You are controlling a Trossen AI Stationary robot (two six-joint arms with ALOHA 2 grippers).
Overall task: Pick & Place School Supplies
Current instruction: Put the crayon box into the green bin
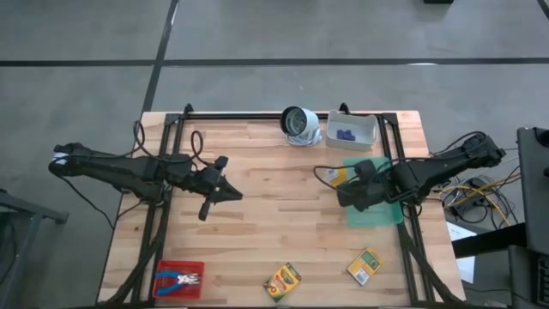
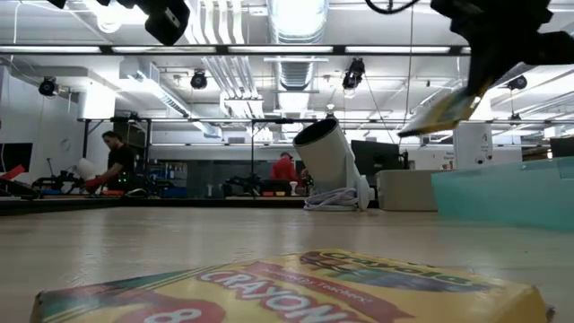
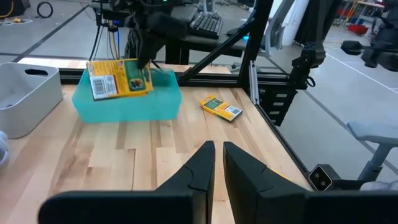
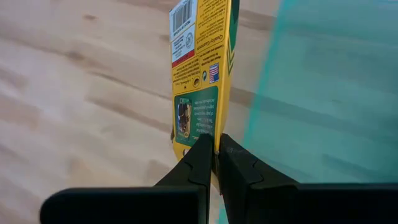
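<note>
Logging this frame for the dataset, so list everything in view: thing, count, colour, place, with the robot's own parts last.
held crayon box: one, yellow and green, in the right gripper, lifted beside the green bin.
loose crayon boxes: two, yellow and green, near edge of the table, one at centre, one further right.
green bin: one, translucent teal, right side of the table.
white bin: one, far edge, holding purple pieces.
red tray: one, near-left corner, holding a blue-handled tool.
round white-grey object: one, far edge beside the white bin.
table: one, light wood.
people: two, far background, low view.
left gripper: jaws nearly shut, empty, left of centre.
right gripper: jaws shut on the held crayon box.
</note>
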